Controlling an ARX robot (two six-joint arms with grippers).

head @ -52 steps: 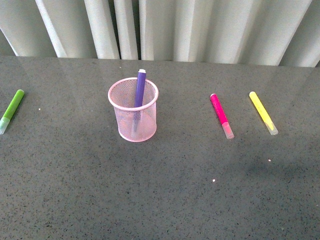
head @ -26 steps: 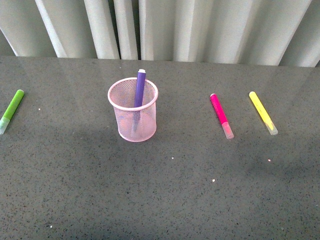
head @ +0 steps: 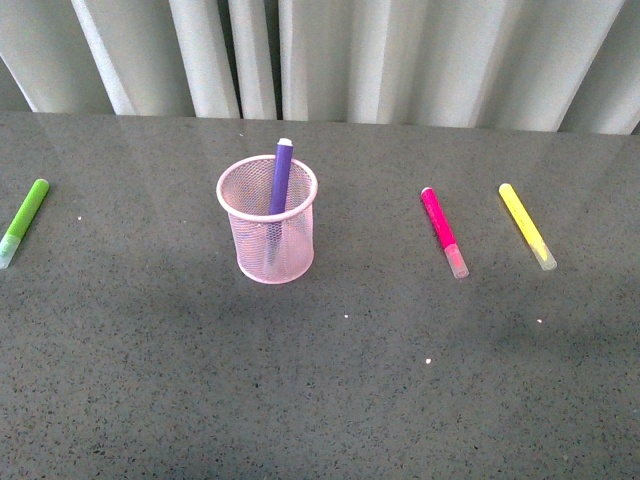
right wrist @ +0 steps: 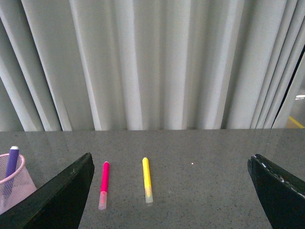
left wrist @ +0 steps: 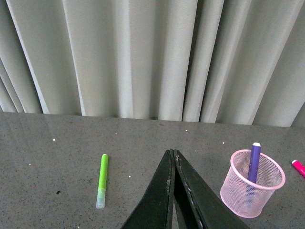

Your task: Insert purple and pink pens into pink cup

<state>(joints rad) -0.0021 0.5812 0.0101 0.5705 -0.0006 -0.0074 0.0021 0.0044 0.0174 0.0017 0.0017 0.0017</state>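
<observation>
The pink cup [head: 267, 222] stands on the dark table left of centre. The purple pen [head: 280, 178] stands in it, leaning on the rim. The pink pen [head: 443, 231] lies flat on the table to the cup's right. Neither arm shows in the front view. In the left wrist view my left gripper [left wrist: 172, 153] is shut and empty, with the cup [left wrist: 252, 183] and purple pen [left wrist: 254, 162] off to one side. In the right wrist view my right gripper [right wrist: 171, 164] is open wide and empty, well back from the pink pen [right wrist: 104, 183]; the cup's edge [right wrist: 14, 183] shows there too.
A lime-green marker [head: 22, 221] lies at the table's far left, also in the left wrist view [left wrist: 101, 179]. A yellow marker [head: 526, 225] lies right of the pink pen, also in the right wrist view [right wrist: 147, 178]. Grey curtains hang behind the table's back edge.
</observation>
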